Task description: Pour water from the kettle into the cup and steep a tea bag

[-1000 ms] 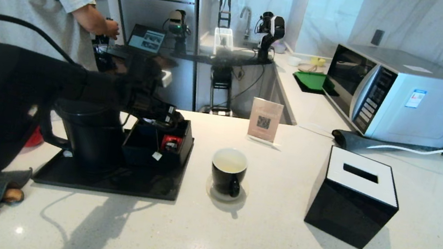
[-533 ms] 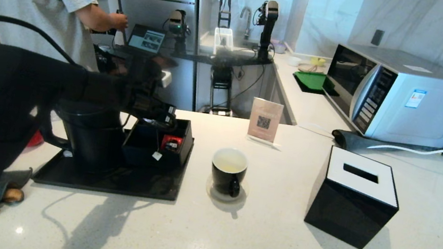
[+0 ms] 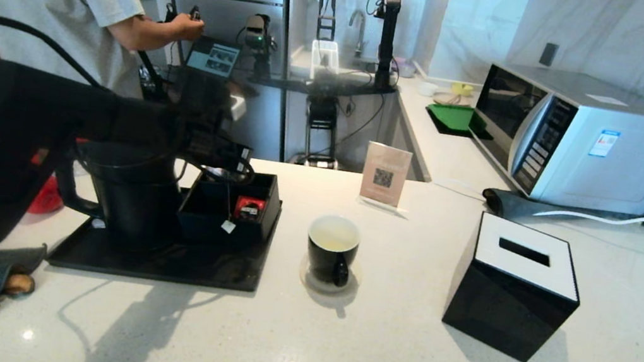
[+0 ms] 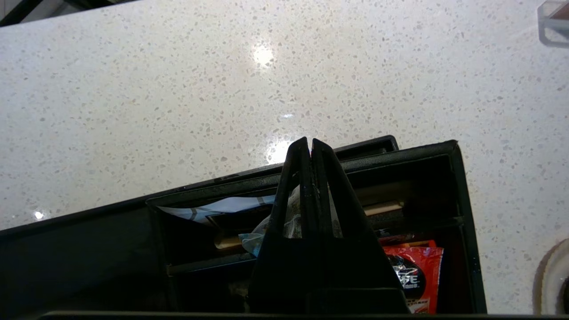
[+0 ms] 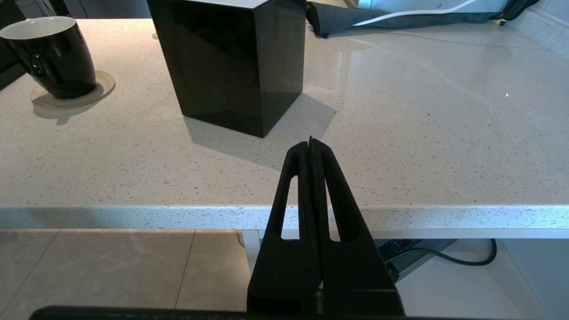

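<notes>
Kettle [image 3: 131, 194] on black tray [image 3: 157, 262], top hidden by my left arm. My left gripper [image 4: 310, 149] over organizer box [image 3: 232, 206]: red packet, tea bag [image 4: 291, 218] inside; fingers pressed together, grip unclear. Cup [image 3: 332, 249] mid-worktop, holds water [image 3: 333, 237]. My right gripper [image 5: 310, 144] parked off edge, fingers together.

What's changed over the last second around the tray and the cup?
The left end effector, over the black organizer box, has closed its fingers, seemingly on a clear pouch, likely the tea bag; its arm barely moved. The kettle, cup and tissue box stayed put; the right end effector stayed shut off the counter edge.
</notes>
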You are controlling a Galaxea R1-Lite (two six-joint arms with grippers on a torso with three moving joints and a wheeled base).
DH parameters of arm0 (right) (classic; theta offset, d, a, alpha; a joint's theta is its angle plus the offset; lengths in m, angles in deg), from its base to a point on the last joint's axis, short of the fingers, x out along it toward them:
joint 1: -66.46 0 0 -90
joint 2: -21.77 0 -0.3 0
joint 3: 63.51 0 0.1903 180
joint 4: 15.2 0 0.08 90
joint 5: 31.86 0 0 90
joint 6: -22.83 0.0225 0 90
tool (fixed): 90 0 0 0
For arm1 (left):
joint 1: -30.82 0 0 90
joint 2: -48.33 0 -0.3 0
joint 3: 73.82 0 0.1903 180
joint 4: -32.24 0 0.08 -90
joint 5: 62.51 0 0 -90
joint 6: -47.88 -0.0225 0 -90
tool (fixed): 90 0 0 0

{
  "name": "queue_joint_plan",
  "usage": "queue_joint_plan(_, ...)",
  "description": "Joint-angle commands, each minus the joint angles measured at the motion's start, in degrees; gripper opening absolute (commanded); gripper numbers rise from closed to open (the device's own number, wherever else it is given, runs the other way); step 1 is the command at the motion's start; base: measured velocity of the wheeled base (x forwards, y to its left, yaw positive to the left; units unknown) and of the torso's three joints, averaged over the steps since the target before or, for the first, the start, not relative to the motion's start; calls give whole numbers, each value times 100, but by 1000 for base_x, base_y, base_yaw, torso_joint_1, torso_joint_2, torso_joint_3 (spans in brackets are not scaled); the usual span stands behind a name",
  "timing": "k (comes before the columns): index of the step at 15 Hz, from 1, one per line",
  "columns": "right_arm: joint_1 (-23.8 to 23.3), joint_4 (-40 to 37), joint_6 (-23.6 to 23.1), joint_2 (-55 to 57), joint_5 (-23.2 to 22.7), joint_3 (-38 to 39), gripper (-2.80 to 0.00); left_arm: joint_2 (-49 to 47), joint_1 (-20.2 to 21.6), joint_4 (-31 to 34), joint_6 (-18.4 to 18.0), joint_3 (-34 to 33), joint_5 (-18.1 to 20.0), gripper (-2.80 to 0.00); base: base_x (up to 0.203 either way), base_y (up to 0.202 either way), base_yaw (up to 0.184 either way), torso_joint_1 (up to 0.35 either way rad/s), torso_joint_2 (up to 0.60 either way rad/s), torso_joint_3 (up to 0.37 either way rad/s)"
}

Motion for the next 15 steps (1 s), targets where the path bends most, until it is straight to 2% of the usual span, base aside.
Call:
queue_joint_plan(1, 1, 0, 4, 7, 2, 0, -280, 190, 1, 4, -2, -8, 2, -280, 0, 0, 0, 0, 0, 0)
queue_joint_plan(10, 1, 0, 1, 7, 2, 0, -280, 1044, -123, 14, 52, -199, 41, -280, 0, 0, 0, 0, 0, 0)
queue_joint_plan(15, 1, 0, 4, 7, 2, 0, -280, 1903, -268, 11, 121, -900, 53, -280, 0, 0, 0, 0, 0, 0)
